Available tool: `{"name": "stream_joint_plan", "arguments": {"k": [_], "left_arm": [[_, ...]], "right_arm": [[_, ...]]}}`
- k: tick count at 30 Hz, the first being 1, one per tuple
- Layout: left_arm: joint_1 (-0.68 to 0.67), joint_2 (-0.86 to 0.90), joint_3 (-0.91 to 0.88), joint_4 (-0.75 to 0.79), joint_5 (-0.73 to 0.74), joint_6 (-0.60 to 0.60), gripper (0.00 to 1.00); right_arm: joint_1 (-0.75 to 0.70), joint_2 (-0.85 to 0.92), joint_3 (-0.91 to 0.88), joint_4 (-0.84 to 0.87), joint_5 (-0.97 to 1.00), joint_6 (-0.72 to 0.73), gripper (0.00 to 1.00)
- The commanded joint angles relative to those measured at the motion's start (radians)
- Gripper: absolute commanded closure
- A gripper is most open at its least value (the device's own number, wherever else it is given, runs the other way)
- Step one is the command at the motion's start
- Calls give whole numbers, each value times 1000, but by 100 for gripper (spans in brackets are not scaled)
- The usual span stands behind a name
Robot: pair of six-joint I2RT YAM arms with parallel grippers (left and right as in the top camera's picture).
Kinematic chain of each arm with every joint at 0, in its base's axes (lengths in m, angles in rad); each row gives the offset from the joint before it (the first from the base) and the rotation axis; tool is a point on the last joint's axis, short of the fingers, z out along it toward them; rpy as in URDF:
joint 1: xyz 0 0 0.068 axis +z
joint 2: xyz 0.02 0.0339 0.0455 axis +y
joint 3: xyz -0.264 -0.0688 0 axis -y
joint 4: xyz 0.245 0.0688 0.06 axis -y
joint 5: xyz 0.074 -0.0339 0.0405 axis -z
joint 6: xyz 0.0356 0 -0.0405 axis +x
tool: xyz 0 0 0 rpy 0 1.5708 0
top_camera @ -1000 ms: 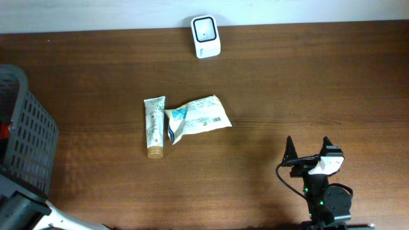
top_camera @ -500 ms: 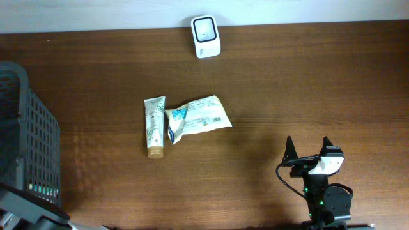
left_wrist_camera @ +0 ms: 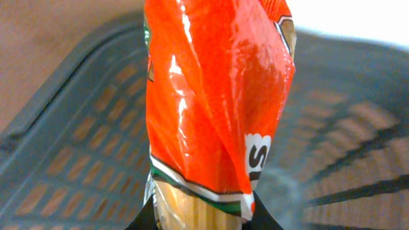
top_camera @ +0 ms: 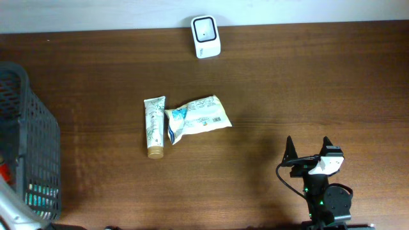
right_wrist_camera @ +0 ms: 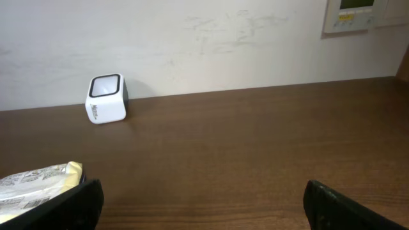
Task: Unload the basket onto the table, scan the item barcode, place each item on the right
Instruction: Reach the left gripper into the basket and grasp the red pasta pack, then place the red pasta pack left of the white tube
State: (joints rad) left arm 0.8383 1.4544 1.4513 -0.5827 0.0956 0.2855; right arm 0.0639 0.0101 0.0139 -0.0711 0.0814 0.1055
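Left wrist view: left gripper (left_wrist_camera: 203, 223) seemingly pinches an orange packet (left_wrist_camera: 211, 96) at the basket (left_wrist_camera: 70, 147); right gripper (top_camera: 308, 143) gapes wide, empty.

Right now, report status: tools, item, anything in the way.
Left tool shut on orange-red plastic packet, at dark grey mesh basket. Right tool open, empty. Cream tube and white pouch between basket and white box scanner.
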Motion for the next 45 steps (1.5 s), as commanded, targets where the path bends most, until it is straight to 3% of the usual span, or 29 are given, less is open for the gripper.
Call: {"name": "stream_joint_plan", "arguments": {"k": [1, 4, 8, 12, 16, 19, 24, 30, 34, 35, 36, 38, 40, 45], "left_arm": [[-70, -138, 50, 83, 0, -40, 100], [-89, -211, 50, 171, -112, -57, 100], [-131, -300, 50, 210, -99, -91, 100], [-361, -388, 50, 125, -92, -95, 100], [-652, -375, 49, -76, -92, -219, 100], [-804, -273, 48, -261, -92, -240, 100], [-863, 16, 18, -410, -92, -377, 100], [-873, 346, 18, -422, -87, -461, 100], [-877, 422, 18, -425, -68, -461, 100], [-877, 423, 18, -421, -65, -461, 97], [-877, 423, 18, -418, -65, -461, 72], [-877, 423, 18, -418, -65, -460, 32], [-877, 421, 24, -418, -64, -461, 3], [-877, 359, 200, -478, -66, -451, 1]], "right_arm": [[-5, -6, -8, -2, 2, 5, 2], [-5, -6, -8, -2, 2, 4, 2], [-5, -6, -8, -2, 2, 4, 1], [-5, -6, -8, -2, 2, 4, 1], [-5, -6, -8, -2, 2, 5, 1], [-5, -6, -8, -2, 2, 4, 1], [-5, -6, -8, -2, 2, 5, 1], [-5, -6, -8, -2, 2, 4, 1], [-5, -6, -8, -2, 2, 5, 1], [-5, -6, -8, -2, 2, 4, 1], [-5, -6, -8, -2, 2, 5, 1], [-5, -6, -8, -2, 2, 5, 1], [-5, -6, -8, -2, 2, 5, 1], [-5, -6, -8, -2, 2, 5, 1]]}}
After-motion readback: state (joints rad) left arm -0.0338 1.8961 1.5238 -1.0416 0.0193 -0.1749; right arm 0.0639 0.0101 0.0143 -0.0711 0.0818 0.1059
